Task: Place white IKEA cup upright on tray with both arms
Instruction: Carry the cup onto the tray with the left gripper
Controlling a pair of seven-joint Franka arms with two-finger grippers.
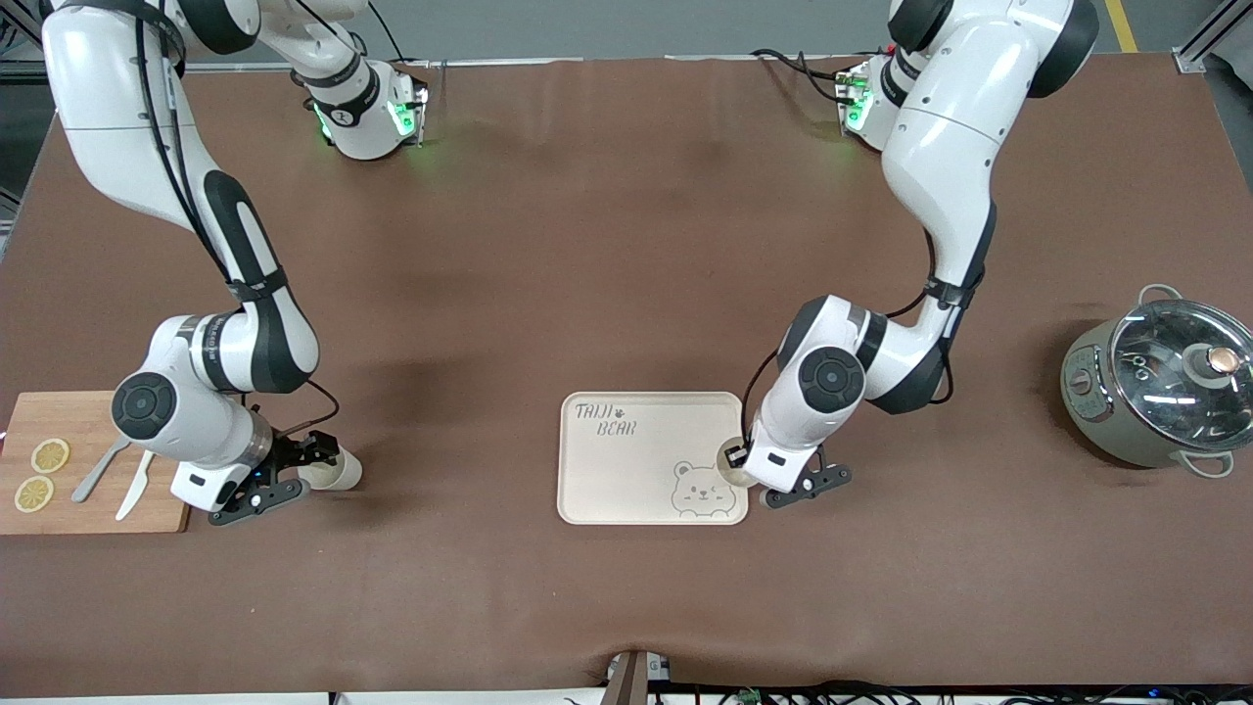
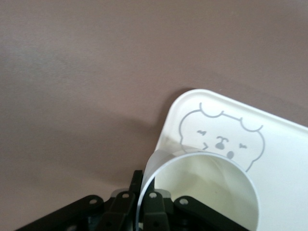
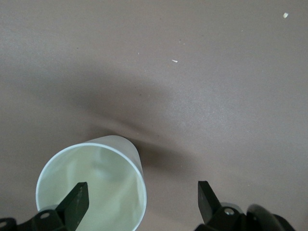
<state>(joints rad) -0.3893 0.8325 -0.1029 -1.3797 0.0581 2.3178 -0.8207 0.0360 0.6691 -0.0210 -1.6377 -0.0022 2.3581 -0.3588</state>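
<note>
2 white cups are present. 1 cup [image 1: 732, 461] is gripped by its rim in the left pincer [image 1: 746, 458], whose fingers are fully closed on the cup wall. This cup is positioned at the edge of the tray [image 1: 626, 460] that faces the left arm's end of the counter [image 1: 626, 245], just beside the bear drawing [image 1: 703, 488]. In the left wrist view the open mouth of the cup [image 2: 202, 192] is seen above the tray corner [image 2: 284, 144], with the bear drawing [image 2: 221, 139] partly covered by the rim. Whether the cup base rests on the tray cannot be told.

The second cup [image 1: 333, 472] is located on the counter near the right arm's end, just beside the wooden cutting board [image 1: 88, 460]. The right pincer [image 1: 294, 470] is held at this cup with its fingers spread to full width; 1 finger [image 3: 74, 202] is seen inside the cup mouth [image 3: 91, 187], and the other finger is seen outside the wall. No grip is applied.

On the cutting board, 2 lemon slices [image 1: 42, 474], a knife [image 1: 134, 485] and a spoon [image 1: 98, 472] are laid. A pot [image 1: 1155, 392] with a glass lid is placed at the left arm's end of the counter, well apart from the tray.
</note>
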